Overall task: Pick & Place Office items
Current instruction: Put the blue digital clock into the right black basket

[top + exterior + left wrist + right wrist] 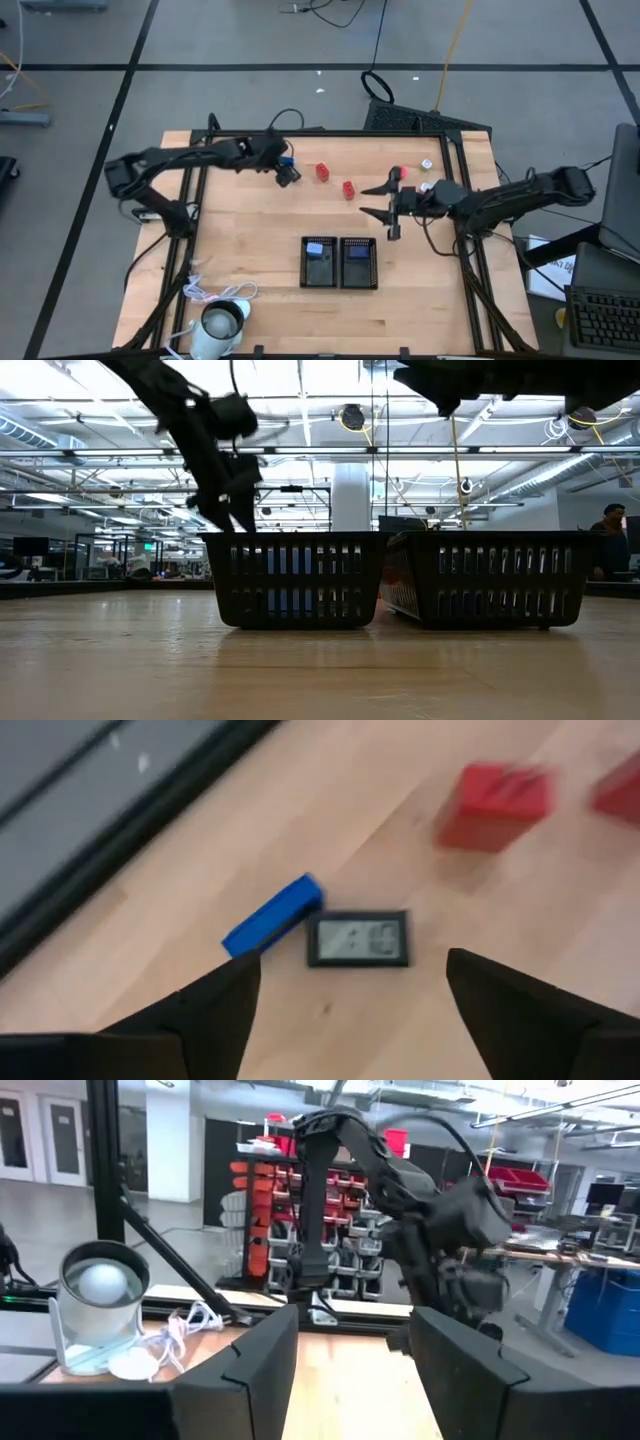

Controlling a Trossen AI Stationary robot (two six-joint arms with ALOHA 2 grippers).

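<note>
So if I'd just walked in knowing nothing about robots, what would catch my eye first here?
Probably the two black trays side by side at the table's middle, each holding a blue piece. Then the left gripper, fingers spread, hovering near the far edge over a blue block and a small grey display, with red blocks nearby. The right gripper hangs open beyond them.

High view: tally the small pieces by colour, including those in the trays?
Red blocks: 3
Blue blocks, light or dark: 3
White round bits: 2
Total: 8
</note>
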